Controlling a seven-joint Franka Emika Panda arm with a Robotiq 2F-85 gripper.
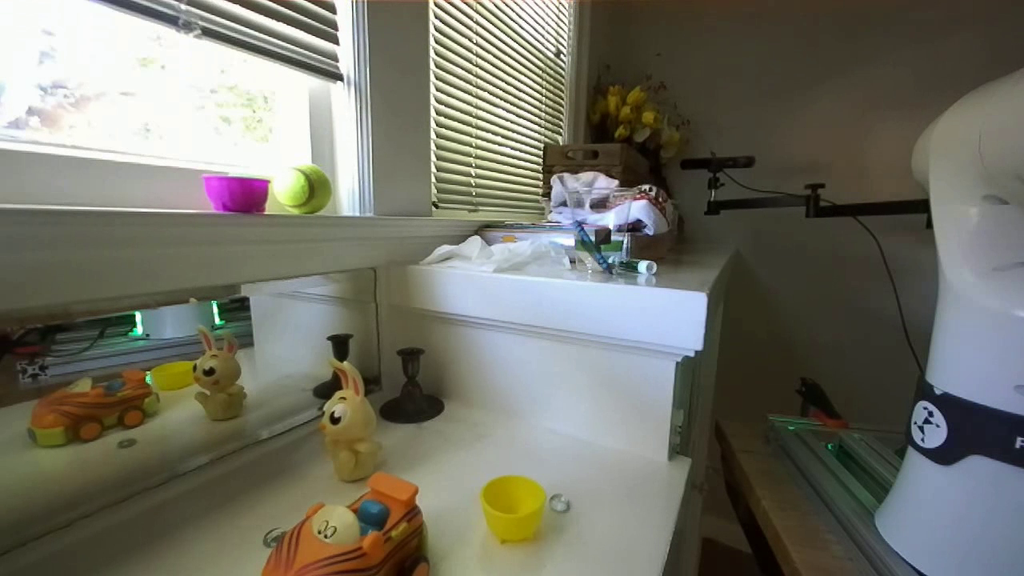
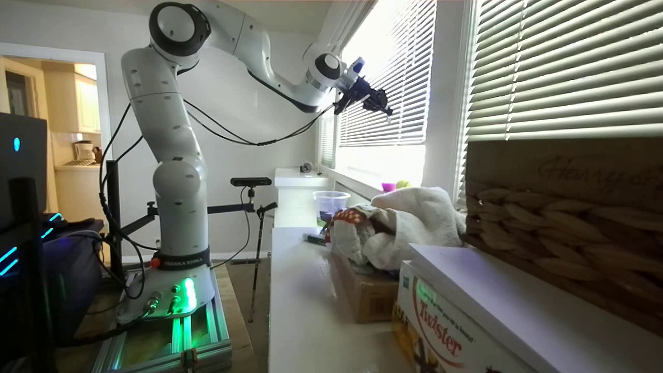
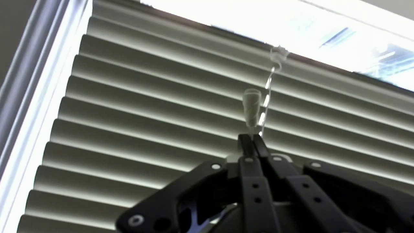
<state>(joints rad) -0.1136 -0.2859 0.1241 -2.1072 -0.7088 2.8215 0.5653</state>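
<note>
1. I have the end effector (image 3: 251, 139) drawn fully together, pinching the thin pull cord (image 3: 251, 131) of the window blind (image 3: 145, 113); so fine a cord leaves practically no gap between the jaws.
2. The pale tassel (image 3: 251, 105) dangles just past the tips, outside the pinch. I judge its flared body should stop the cord slipping through.
3. Cord and tassel hang in front of the slats, near the bottom rail (image 3: 317, 62) and well above the windowsill (image 1: 160, 232), presumably why my arm (image 2: 160, 114) reaches out so high.
4. On the windowsill, close to its front edge, a purple cup (image 1: 237, 194) and a tennis ball (image 1: 302, 190) rest side by side.
5. Below, on the tabletop (image 1: 456, 456), a yellow cup (image 1: 513, 510) stands upright near the edge facing the arm's base; a toy rabbit (image 1: 350, 436) stands nearer the mirrored back edge, a candle holder (image 1: 410, 392) in the corner beyond, an orange toy car (image 1: 344, 544) in front. I'd guess they are spread so none leans on another.
</note>
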